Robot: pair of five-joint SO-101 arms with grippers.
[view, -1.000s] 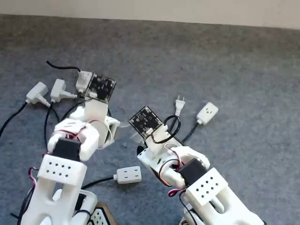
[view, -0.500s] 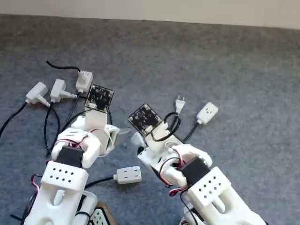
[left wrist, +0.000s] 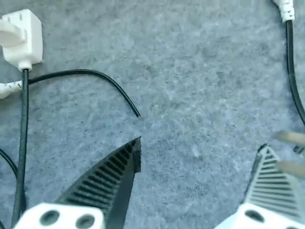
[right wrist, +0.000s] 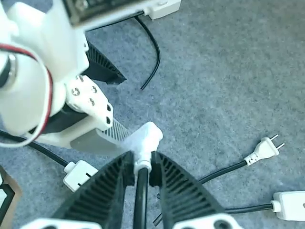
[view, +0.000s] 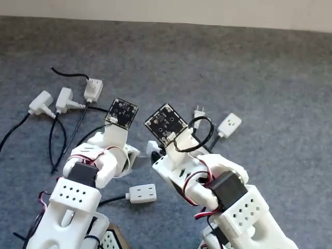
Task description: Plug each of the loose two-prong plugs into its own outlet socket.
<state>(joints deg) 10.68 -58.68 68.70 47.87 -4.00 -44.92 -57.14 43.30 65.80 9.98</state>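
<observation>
- Grey carpet (view: 270, 67) covers the whole work surface, with a pale wall strip (view: 207, 10) along its far edge.
- At the near edge stand the left arm (view: 78, 192) and the right arm (view: 228, 199), side by side, their wrists leaning toward each other over the middle of the carpet.
- Spread wide, the left gripper (left wrist: 200, 145) has nothing between its ribbed fingers and hangs over bare carpet.
- Clamped narrow, the right gripper (right wrist: 141, 157) holds a white held plug (right wrist: 147, 136) by its neck. The plug's black cable (right wrist: 139, 200) runs back between the fingers.
- That held plug sits between the two wrists, just beside one finger of the left gripper. Its metal prongs (left wrist: 291, 138) show at that finger's side in the left wrist view. I cannot tell whether plug and finger touch.
- A near socket (view: 141, 193) lies flat on the carpet between the two arms, close to the left arm, with its cable leading back under that arm.
- A far socket (view: 229, 125) lies on the carpet beyond the right arm's wrist.
- Three white cable ends (view: 65, 99) lie close together at the far left. I cannot tell which are plugs and which are sockets.
- A loose plug (view: 198, 115) lies near the far socket, unplugged, its prongs pointing away from the arms.
</observation>
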